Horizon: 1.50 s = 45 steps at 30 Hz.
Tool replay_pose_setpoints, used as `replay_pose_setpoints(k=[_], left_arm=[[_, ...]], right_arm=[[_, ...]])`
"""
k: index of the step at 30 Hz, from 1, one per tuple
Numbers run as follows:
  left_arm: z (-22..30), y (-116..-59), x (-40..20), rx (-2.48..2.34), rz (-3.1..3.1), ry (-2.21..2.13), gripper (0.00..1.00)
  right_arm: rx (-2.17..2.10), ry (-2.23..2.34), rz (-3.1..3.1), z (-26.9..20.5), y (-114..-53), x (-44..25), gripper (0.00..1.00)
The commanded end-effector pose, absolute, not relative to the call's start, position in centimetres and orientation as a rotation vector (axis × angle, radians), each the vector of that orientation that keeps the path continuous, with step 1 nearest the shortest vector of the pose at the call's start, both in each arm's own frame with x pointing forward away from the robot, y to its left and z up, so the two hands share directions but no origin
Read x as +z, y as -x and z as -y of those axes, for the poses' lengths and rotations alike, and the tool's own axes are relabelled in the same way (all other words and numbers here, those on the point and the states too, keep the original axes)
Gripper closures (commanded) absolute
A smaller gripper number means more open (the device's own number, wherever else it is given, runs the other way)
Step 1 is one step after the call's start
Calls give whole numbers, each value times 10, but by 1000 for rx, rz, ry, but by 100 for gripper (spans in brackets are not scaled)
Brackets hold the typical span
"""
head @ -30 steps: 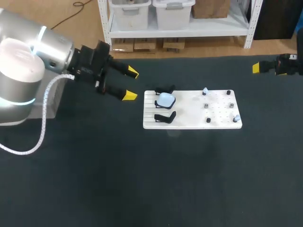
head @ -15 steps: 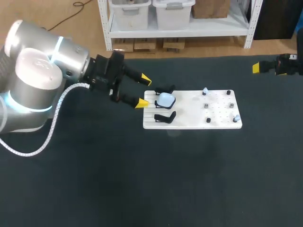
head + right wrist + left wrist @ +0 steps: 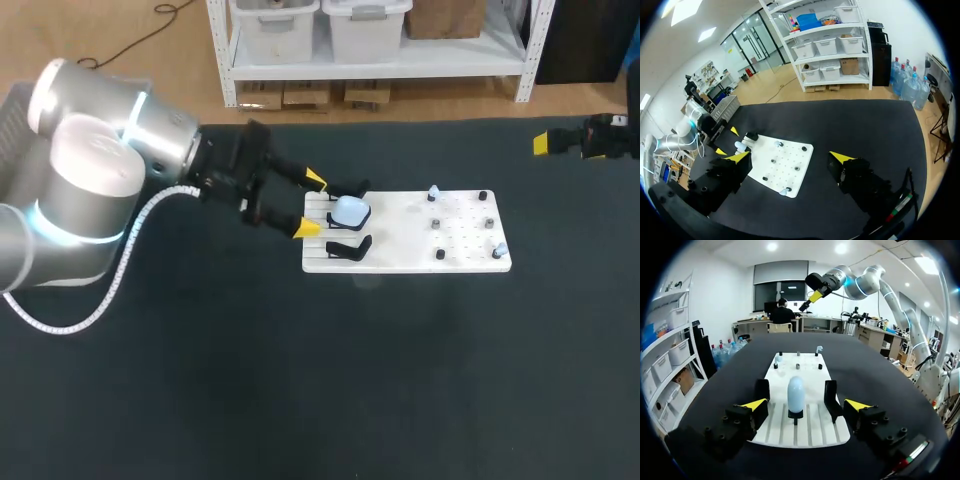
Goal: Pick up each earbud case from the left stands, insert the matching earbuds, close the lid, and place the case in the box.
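Now the left fingers (image 3: 306, 228), spread wide and empty, have been brought up to the earbud case (image 3: 350, 210) on its stand (image 3: 333, 221), so grasping seems next.

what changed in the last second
The left gripper moved right across the table, fingers open, to the left edge of the white board, just short of the earbud case on its stand. It took hold of nothing. The case, the board and the right gripper stayed put.
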<state>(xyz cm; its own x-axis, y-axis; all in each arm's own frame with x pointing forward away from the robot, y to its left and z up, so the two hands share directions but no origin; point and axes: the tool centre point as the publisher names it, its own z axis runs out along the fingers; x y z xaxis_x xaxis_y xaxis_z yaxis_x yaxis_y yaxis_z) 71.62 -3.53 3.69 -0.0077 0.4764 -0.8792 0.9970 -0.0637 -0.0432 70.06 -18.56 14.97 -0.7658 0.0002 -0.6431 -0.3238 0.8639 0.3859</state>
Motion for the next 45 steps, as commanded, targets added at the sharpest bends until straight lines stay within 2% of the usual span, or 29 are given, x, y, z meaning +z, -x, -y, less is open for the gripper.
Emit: replay_pose_setpoints(k=[1, 3, 4, 7, 13, 19, 29, 45], left_arm=[[41, -719, 30, -1012, -1550, -1609, 2], [42, -720, 28, -1013, -1550, -1605, 17], [43, -720, 28, -1013, -1550, -1604, 22], [45, -721, 27, -1014, -1550, -1600, 22], [50, -722, 24, -1016, -1553, -1606, 34], [54, -724, 22, -1022, -1558, -1598, 33], [60, -729, 19, -1015, -1559, -1585, 43], [67, -735, 13, -998, -1546, -1580, 51]], right_arm=[[641, 234, -2372, 186, -700, 150, 0], [641, 234, -2372, 186, -700, 150, 0], [641, 234, -2372, 186, -700, 150, 0], [641, 234, -2372, 186, -700, 150, 0], [641, 234, -2372, 186, -700, 150, 0], [641, 234, -2372, 186, -700, 150, 0], [641, 234, -2372, 186, -700, 150, 0], [641, 234, -2372, 186, -700, 150, 0]])
